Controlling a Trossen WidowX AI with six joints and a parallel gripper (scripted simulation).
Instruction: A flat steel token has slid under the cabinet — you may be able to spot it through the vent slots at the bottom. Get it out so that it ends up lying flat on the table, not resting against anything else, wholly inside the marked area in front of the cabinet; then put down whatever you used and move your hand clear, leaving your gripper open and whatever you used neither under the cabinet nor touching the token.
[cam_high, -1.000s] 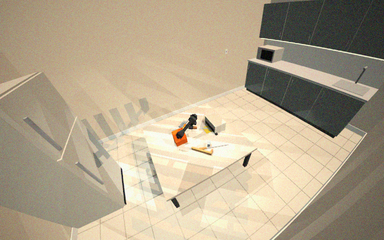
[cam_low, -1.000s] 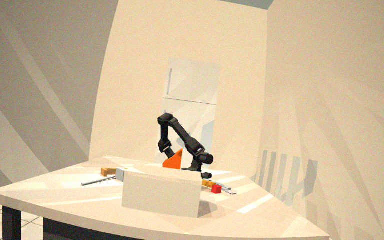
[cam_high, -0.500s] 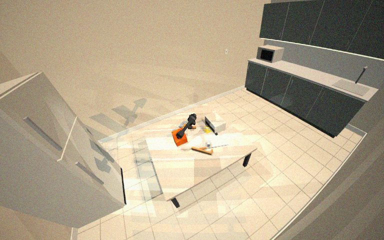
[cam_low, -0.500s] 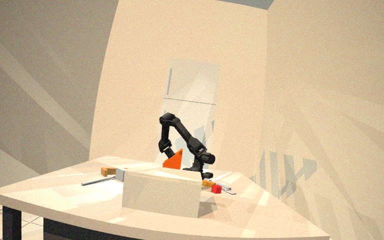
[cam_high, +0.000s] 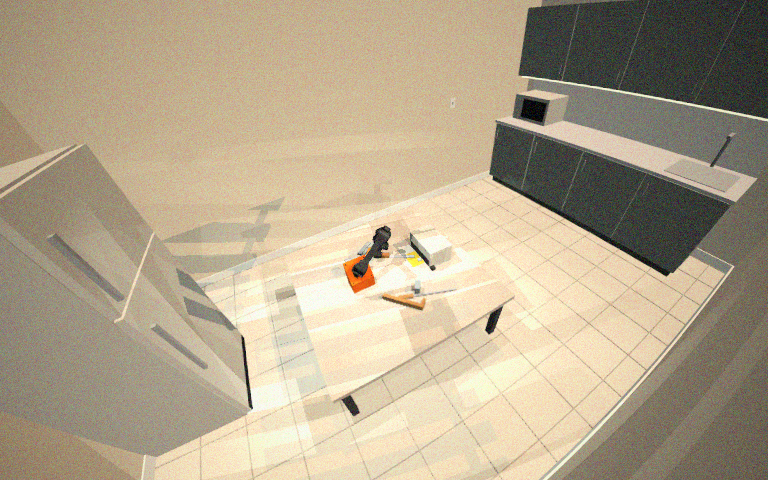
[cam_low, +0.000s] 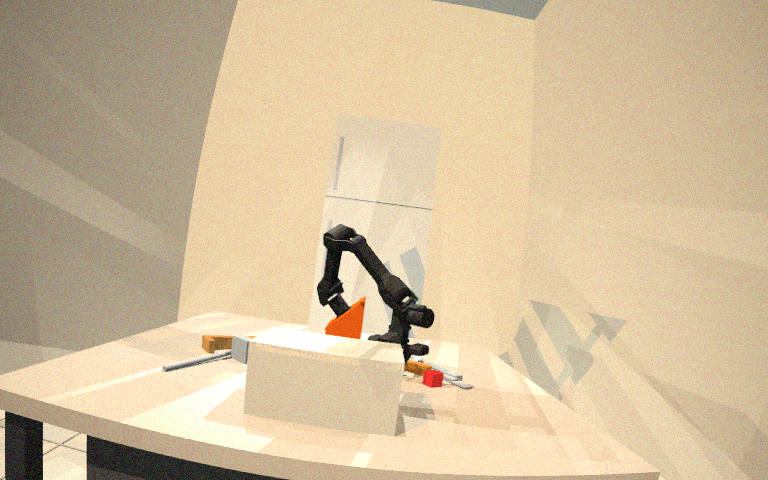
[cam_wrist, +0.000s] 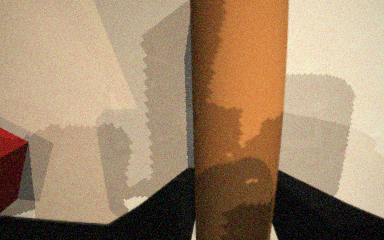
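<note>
Gripper (cam_high: 381, 253) (cam_low: 406, 355) (cam_wrist: 229, 177) clamped on an orange handle (cam_high: 385, 255) (cam_low: 419, 367) (cam_wrist: 240, 90), centre of the wrist view; cabinet (cam_high: 434, 247) (cam_low: 322, 386) right of it in the top view. Where the token lies relative to the fingers, I cannot tell. Red block (cam_low: 433, 378) (cam_wrist: 11, 162), wrist view's left edge.

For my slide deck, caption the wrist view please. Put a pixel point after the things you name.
Orange handle (cam_wrist: 240, 75) gripped in the tool (cam_wrist: 229, 177), red block (cam_wrist: 11, 167) off left.

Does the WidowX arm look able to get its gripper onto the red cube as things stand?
Probably not yet: the gripper is shut on an orange handle, so it would have to put that down first. The red cube sits close beside, and nothing seems to cover it.
</note>
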